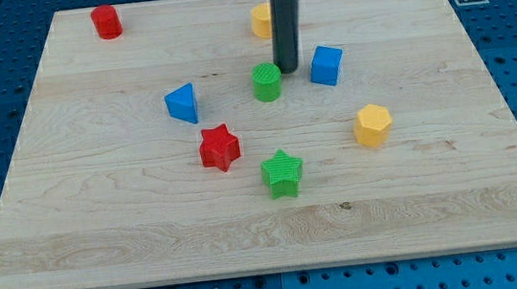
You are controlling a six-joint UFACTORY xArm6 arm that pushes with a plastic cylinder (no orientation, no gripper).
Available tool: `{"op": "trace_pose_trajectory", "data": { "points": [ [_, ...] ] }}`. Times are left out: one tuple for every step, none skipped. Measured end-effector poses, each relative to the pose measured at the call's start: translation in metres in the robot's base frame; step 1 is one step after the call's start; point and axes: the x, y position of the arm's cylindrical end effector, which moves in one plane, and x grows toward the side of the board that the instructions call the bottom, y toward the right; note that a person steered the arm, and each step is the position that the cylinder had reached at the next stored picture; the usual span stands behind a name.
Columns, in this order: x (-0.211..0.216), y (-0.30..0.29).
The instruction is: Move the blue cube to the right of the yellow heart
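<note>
The blue cube sits on the wooden board right of centre, toward the view's top. A yellow block, partly hidden behind my rod, lies near the view's top; its shape cannot be made out. My tip rests on the board just left of the blue cube and right of a green cylinder, with a small gap to the cube.
A blue triangular block lies left of centre. A red star and a green star lie below centre. A yellow hexagonal block is at the right. A red cylinder stands at the top left.
</note>
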Motion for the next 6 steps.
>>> {"op": "trace_pose_trajectory", "data": {
  "points": [
    [0.021, 0.009],
    [0.022, 0.023],
    [0.022, 0.062],
    [0.018, 0.090],
    [0.009, 0.105],
    [-0.009, 0.107]
  ]
}}
